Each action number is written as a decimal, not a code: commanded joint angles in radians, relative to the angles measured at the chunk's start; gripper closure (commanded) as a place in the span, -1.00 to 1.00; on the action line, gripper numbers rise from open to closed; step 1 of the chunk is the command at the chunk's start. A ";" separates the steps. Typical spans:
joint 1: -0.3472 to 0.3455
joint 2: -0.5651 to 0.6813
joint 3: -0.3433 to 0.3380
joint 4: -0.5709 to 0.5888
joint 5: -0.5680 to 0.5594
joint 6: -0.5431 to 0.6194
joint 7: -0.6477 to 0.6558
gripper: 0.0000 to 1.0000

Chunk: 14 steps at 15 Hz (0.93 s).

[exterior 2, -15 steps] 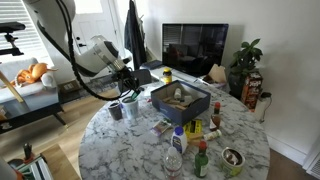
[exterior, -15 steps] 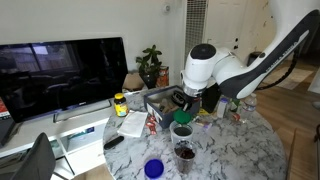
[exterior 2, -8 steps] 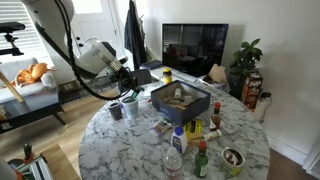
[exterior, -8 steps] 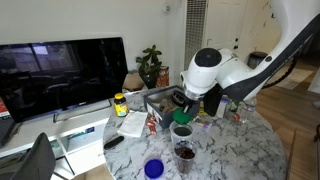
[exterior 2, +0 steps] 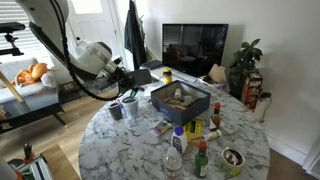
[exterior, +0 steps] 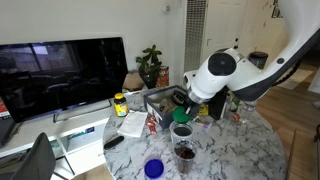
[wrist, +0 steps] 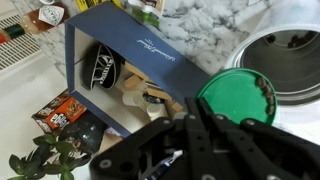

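My gripper (exterior: 183, 109) hangs just above a clear cup (exterior: 182, 130) beside a dark blue open box (exterior: 160, 99) on the round marble table (exterior: 235, 150). In the other exterior view the gripper (exterior 2: 128, 87) is over the same clear cup (exterior 2: 130, 103). In the wrist view the black fingers (wrist: 196, 128) are pressed together, with a green lid at their tips. I see the lid's edge clamped between them. A grey cup (wrist: 291, 58) with dark contents stands next to the clear one. The blue box (wrist: 135, 58) holds a black pouch and pale items.
A blue lid (exterior: 153, 168), a yellow-lidded bottle (exterior: 120, 103), a black remote (exterior: 113, 142) and papers lie on the table. Several bottles (exterior 2: 196, 150) and a small bowl (exterior 2: 232, 158) crowd the edge. A television (exterior: 60, 70) and a plant (exterior: 150, 64) stand behind.
The arm's white upper link has swung sideways. The gripper stays shut on the green lid, hardly shifted.
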<state>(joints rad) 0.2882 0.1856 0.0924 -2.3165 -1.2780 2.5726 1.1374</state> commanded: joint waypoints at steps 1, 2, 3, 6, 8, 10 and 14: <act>-0.001 -0.055 -0.010 -0.073 -0.129 0.062 0.094 0.97; -0.004 -0.058 -0.011 -0.080 -0.160 0.084 0.108 0.97; -0.006 -0.061 -0.013 -0.084 -0.188 0.103 0.123 0.97; -0.003 -0.035 -0.008 -0.055 -0.165 0.088 0.109 0.87; -0.006 -0.039 -0.012 -0.063 -0.171 0.099 0.117 0.87; -0.008 -0.041 -0.012 -0.066 -0.171 0.101 0.118 0.97; -0.024 -0.022 -0.029 -0.048 -0.316 0.230 0.203 0.97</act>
<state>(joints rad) 0.2780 0.1480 0.0786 -2.3737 -1.4794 2.7172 1.2676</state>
